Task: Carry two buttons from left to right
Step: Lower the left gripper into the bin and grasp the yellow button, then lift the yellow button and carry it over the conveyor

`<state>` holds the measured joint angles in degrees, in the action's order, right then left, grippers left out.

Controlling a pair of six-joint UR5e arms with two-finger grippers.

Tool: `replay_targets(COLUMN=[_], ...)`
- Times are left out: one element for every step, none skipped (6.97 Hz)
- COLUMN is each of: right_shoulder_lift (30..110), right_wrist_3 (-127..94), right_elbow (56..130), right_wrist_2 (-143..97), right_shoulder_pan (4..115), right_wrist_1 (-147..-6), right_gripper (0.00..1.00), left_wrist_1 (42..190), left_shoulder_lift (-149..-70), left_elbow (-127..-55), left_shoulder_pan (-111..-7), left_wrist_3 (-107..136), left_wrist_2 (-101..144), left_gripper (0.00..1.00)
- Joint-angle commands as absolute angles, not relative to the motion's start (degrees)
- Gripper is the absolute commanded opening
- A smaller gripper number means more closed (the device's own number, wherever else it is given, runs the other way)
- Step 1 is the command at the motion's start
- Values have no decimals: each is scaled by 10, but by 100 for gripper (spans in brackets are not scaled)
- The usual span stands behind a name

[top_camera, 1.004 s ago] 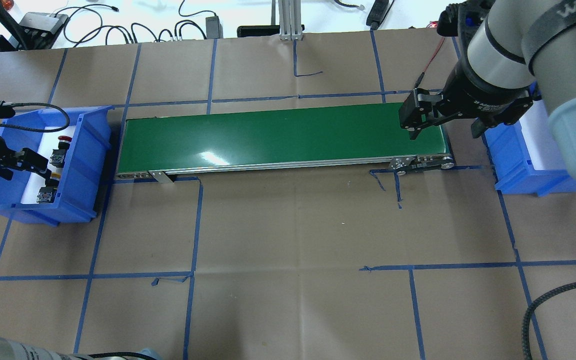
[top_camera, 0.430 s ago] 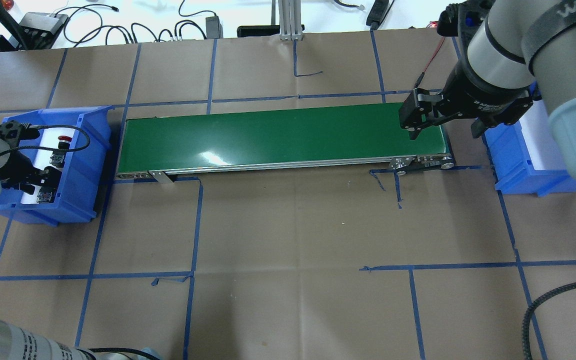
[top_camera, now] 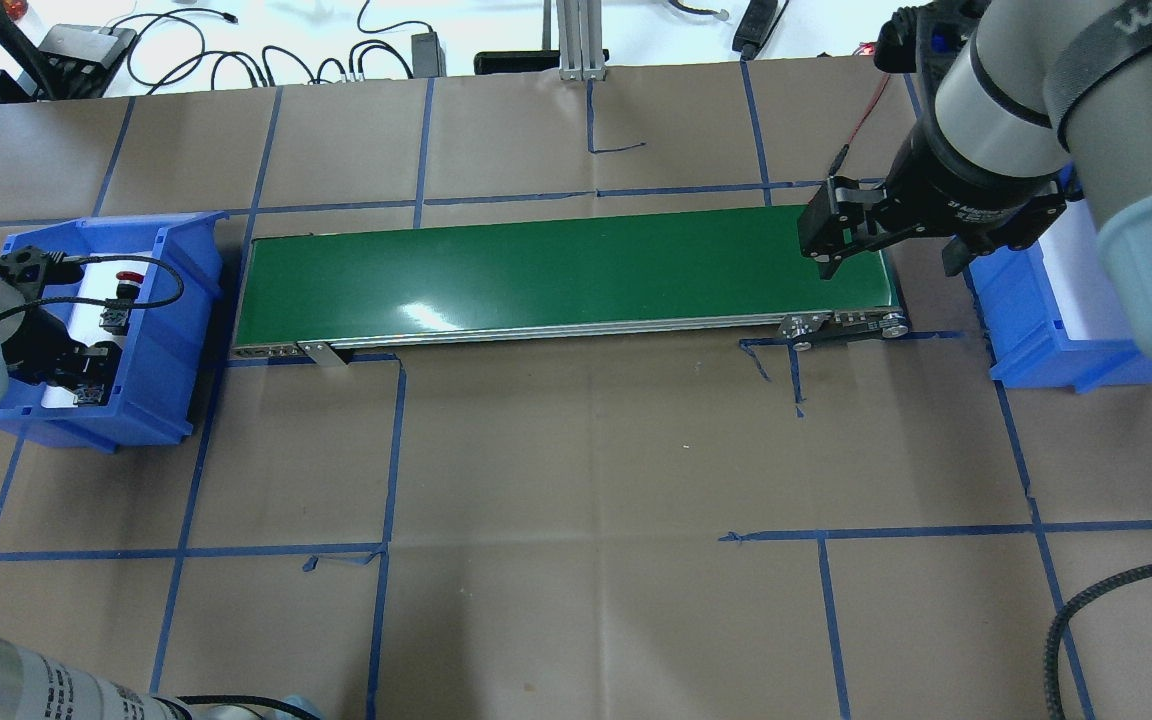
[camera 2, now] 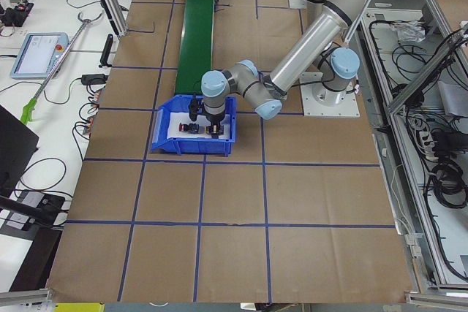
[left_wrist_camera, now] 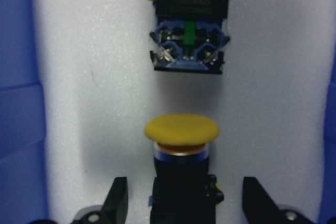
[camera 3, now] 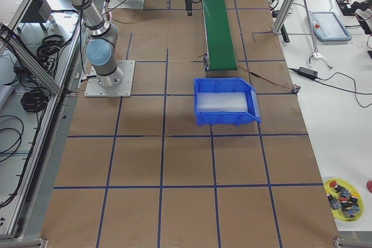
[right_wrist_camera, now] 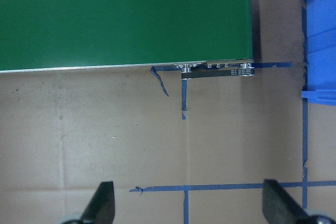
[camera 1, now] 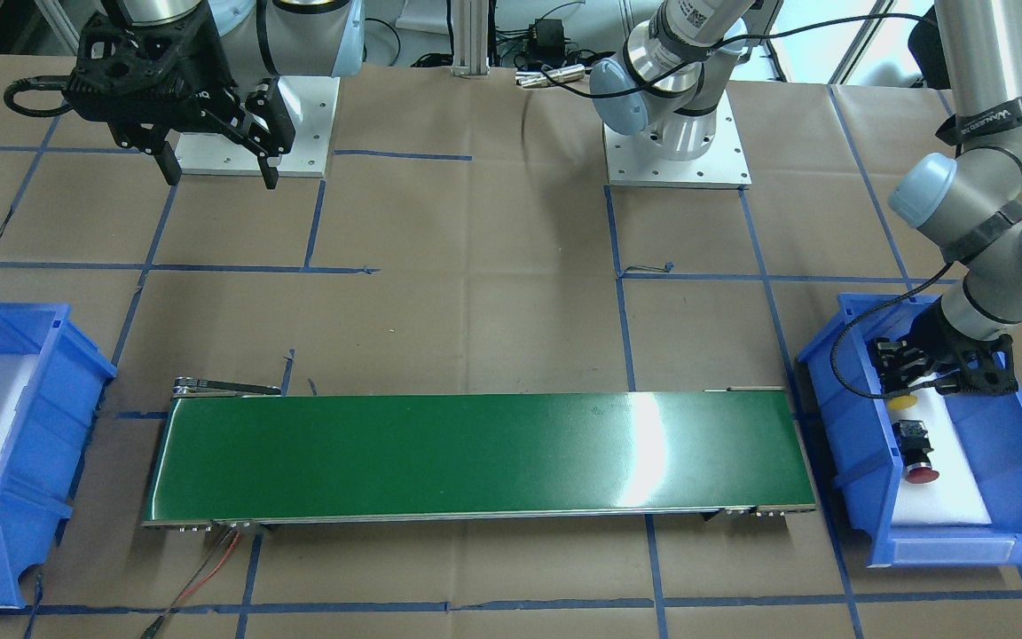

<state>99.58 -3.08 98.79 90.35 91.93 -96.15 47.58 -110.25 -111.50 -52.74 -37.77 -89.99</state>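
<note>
The yellow button (left_wrist_camera: 181, 129) lies on white foam in the left blue bin (top_camera: 166, 300), and its cap also shows in the front view (camera 1: 901, 402). My left gripper (left_wrist_camera: 184, 195) is open and low in the bin, its fingers (left_wrist_camera: 118, 200) on either side of the yellow button's black body with a gap on each side. It also shows from the front (camera 1: 906, 383) and overhead (top_camera: 84, 372). The red button (camera 1: 916, 453) lies just beyond the yellow one, its block body (left_wrist_camera: 188, 30) facing the camera. My right gripper (top_camera: 886, 265) is open and empty above the conveyor's right end.
A green conveyor belt (top_camera: 566, 270) runs between the left bin and the right blue bin (top_camera: 1026, 320), which is lined with white foam. Blue tape lines cross the brown paper table top. A cable (top_camera: 1116, 590) lies at the near right.
My left gripper has moved toward the near end of the left bin and come down over the yellow button. The right arm has not moved.
</note>
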Motion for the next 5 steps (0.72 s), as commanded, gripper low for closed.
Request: replay_targets(right_shoulder_lift=[996, 996, 997, 997, 998], right_wrist_3=[-31, -31, -31, -31, -31], right_elbow=[988, 988, 988, 987, 987], right_wrist_2=[904, 904, 904, 904, 904], right_shoulder_pan=[919, 919, 919, 919, 919], right_wrist_1=[-962, -962, -962, -962, -962], right_gripper=[100, 100, 100, 100, 100], left_wrist_1=[478, 482, 486, 516, 569], left_shoulder_lift=[-1095, -1085, -1072, -1051, -1027], left_elbow=[-1107, -1106, -1093, -1079, -1055], left_shoulder_pan=[-527, -529, -529, -530, -531], left_wrist_3=[-368, -367, -367, -368, -369], left_wrist_2=[-899, -898, -897, -896, -897], left_gripper=[15, 7, 6, 6, 6])
